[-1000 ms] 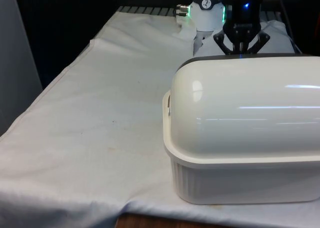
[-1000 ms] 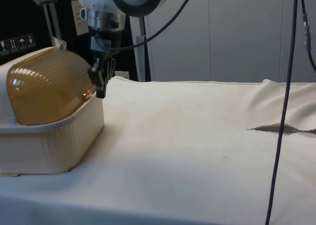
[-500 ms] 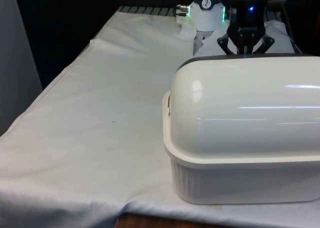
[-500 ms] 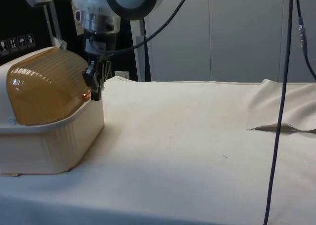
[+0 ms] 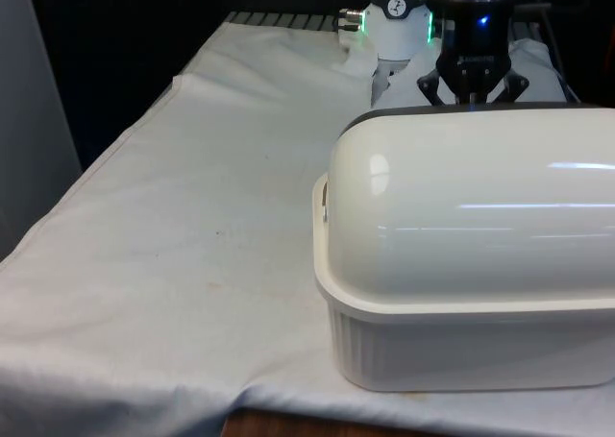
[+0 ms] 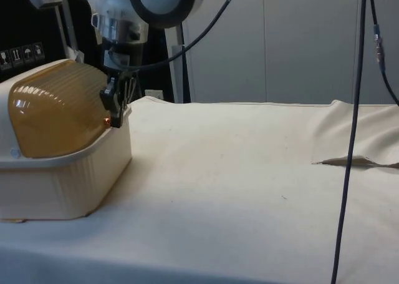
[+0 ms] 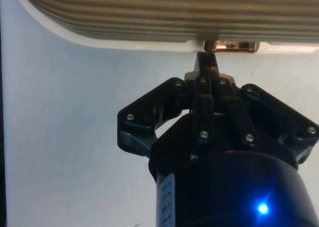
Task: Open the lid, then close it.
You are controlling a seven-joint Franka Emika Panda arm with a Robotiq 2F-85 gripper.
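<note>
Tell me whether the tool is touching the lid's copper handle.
Cannot tell. In the wrist view the tool tip meets the copper handle with no visible gap, but contact isn't plain.

In the front view the gripper's (image 5: 472, 93) fingertips are hidden behind the bread box (image 5: 471, 264), itself cut off at the edge.

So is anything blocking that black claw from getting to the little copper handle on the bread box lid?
Nothing visible does. The gripper sits right at the copper handle on the lower edge of the ribbed lid, fingers together. Between them lies no visible gap; whether the tip touches the handle cannot be told.
</note>
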